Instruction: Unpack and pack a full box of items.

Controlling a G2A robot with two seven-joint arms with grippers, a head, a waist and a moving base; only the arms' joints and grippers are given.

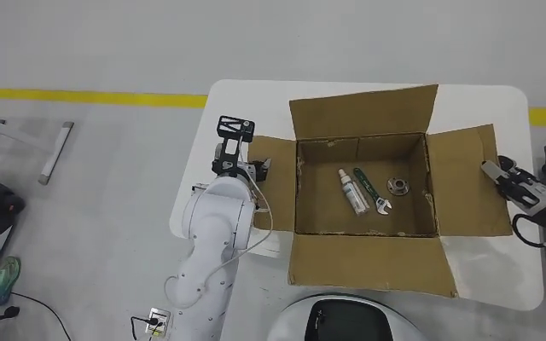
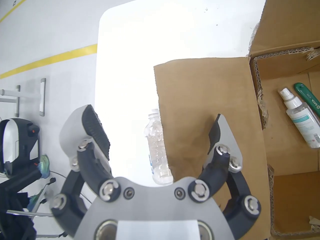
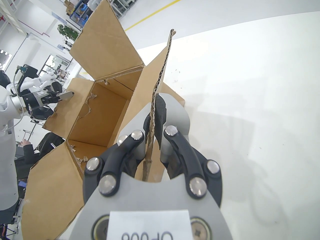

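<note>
Evidently the right flap (image 1: 465,179) of the box (image 1: 358,147) is pinched edge-on by the right gripper (image 3: 153,116), probably so the box is held open. The left gripper (image 2: 155,123) is held spread above the left flap (image 2: 205,96), a clear bottle (image 2: 156,146) lying at its edge; a spray bottle (image 1: 351,191) and wrench (image 1: 372,191) lie inside.

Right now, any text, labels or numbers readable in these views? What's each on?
On the green wrench handle: a white brand mark and a number; brand print left unquoted.
On the spray bottle label: print and a barcode, too small to read.
On the white sticker at the base of the right gripper, shut on the box flap: characters upside down, cut off by the picture's edge.
Nothing else legible.
</note>
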